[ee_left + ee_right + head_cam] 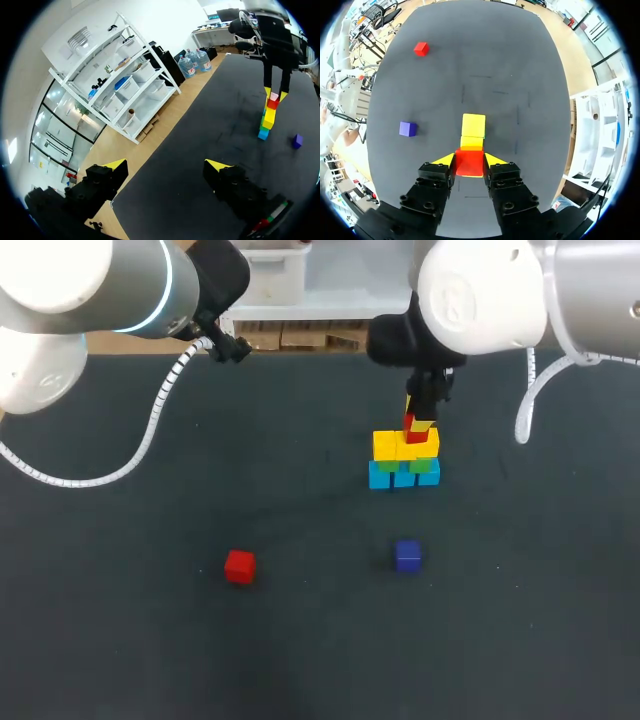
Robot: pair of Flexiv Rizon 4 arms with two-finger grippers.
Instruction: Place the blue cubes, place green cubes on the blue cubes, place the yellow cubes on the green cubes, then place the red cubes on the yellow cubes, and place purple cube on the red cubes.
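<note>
Dark table (150, 640) lies before you, with the stack (404, 462) toward its far right: blue cubes (392, 476) at the base, green cubes (428, 467) above, then yellow cubes (392, 445). Your right gripper (469, 161) is clamped on a red cube (469, 162) right over the yellow ones. Your left gripper (165, 167) hangs at the far left edge, fingers spread and holding nothing. A loose red cube (239, 566) and the purple cube (407, 556) sit nearer you, well apart.

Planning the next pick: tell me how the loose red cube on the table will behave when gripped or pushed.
The loose red cube looks rigid and flat-faced, so it should slide, not roll, if pushed. Sitting flat and squat, it seems unlikely to tip. Probably light: the right gripper holds a second red cube between its tips.
</note>
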